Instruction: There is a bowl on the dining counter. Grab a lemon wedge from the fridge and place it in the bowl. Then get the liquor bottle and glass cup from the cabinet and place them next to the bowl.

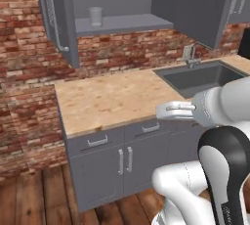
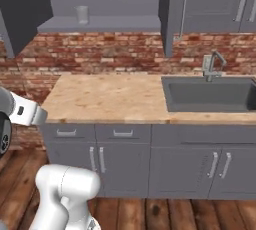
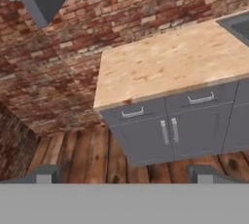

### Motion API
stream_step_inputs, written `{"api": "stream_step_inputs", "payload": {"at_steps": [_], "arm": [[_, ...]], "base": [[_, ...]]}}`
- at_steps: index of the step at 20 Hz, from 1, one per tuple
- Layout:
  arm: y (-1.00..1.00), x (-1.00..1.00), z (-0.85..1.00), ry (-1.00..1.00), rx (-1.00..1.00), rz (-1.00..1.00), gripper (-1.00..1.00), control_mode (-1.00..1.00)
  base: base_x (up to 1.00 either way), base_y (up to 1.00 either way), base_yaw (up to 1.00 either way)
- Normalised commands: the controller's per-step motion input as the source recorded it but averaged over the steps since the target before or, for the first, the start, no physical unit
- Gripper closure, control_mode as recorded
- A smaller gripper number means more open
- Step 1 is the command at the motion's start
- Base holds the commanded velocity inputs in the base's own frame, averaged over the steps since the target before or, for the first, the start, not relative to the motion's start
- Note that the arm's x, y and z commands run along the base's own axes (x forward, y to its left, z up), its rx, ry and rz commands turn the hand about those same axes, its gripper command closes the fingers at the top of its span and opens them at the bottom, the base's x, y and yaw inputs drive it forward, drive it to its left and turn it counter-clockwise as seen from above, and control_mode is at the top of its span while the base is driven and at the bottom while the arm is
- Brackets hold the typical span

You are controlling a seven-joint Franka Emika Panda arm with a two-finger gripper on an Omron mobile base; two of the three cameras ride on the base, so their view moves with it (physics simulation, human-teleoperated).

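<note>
The grey wall cabinet (image 1: 128, 24) (image 2: 102, 23) stands with both doors swung open. On its shelf, towards the left, a small clear glass cup (image 1: 95, 16) (image 2: 81, 14) stands upright by itself. My gripper (image 3: 124, 177) is open with nothing between its fingertips (image 3: 44, 174), which stand wide apart. It is held low, in front of the wood-topped counter and well below the cabinet, looking across the counter's left corner. The liquor bottle, bowl, lemon wedge, fridge and dining counter are out of view.
Beneath the cabinet a wood-topped counter (image 1: 105, 101) (image 2: 107, 96) (image 3: 165, 62) with grey drawers and doors runs along a brick wall. A grey sink (image 1: 202, 77) (image 2: 210, 94) with a faucet (image 1: 191, 55) (image 2: 212, 66) lies at its right. The open left cabinet door (image 1: 56, 16) juts outward. Wooden floor lies below.
</note>
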Motion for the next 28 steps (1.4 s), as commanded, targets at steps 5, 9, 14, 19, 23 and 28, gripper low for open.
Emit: {"api": "stream_step_inputs", "payload": {"at_steps": [5, 9, 14, 19, 23, 28], "arm": [[0.0, 0.0, 0.0, 0.0, 0.0, 0.0, -1.0, 1.0], [0.0, 0.0, 0.0, 0.0, 0.0, 0.0, -1.0, 1.0], [0.0, 0.0, 0.0, 0.0, 0.0, 0.0, -1.0, 1.0], [0.0, 0.0, 0.0, 0.0, 0.0, 0.0, -1.0, 1.0], [0.0, 0.0, 0.0, 0.0, 0.0, 0.0, -1.0, 1.0], [0.0, 0.0, 0.0, 0.0, 0.0, 0.0, -1.0, 1.0]], "base": [[0.14, -0.02, 0.13], [0.6, -0.3, 0.0], [0.74, -0.24, 0.02], [0.67, -0.13, 0.08], [0.81, -0.06, 0.24], [0.78, -0.2, 0.31]]}}
